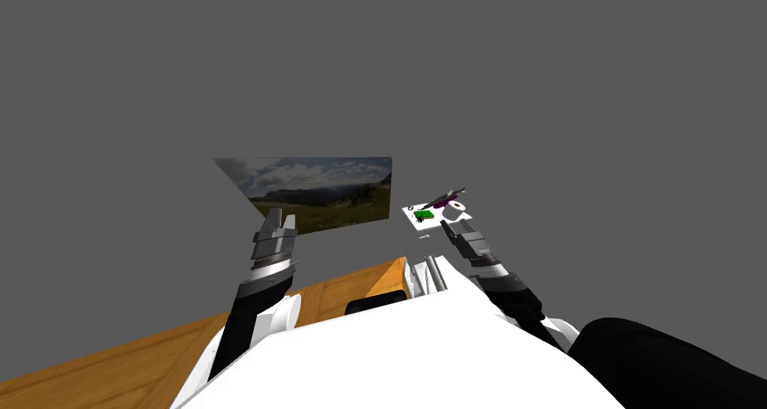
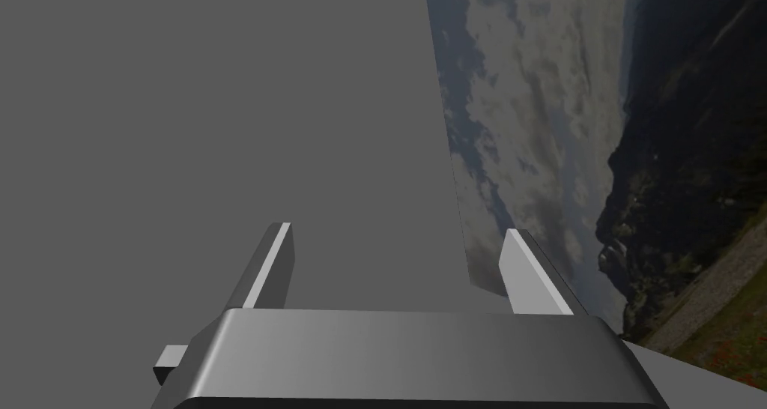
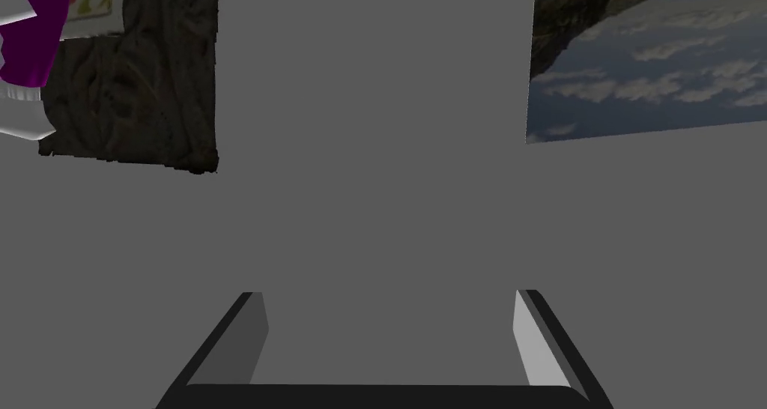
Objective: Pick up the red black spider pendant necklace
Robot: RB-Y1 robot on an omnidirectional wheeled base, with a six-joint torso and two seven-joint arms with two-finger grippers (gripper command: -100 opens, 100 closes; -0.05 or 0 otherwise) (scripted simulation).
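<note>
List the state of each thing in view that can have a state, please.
Left gripper, open, holding nothing, raised in front of the landscape picture.
Right gripper, open, holding nothing, well short of the white slab.
White slab, bearing small things: a green one, a purple one, a white ring.
Necklace, not picked up; I cannot tell it apart among those small things.

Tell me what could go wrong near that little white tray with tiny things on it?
The open right end effector is still well short of the small white flat tray, but once there it might bump the little green block or white ring. Its wrist view aims at plain grey wall, and the tiny things are hard to tell apart, so it may grab the wrong one.
</note>
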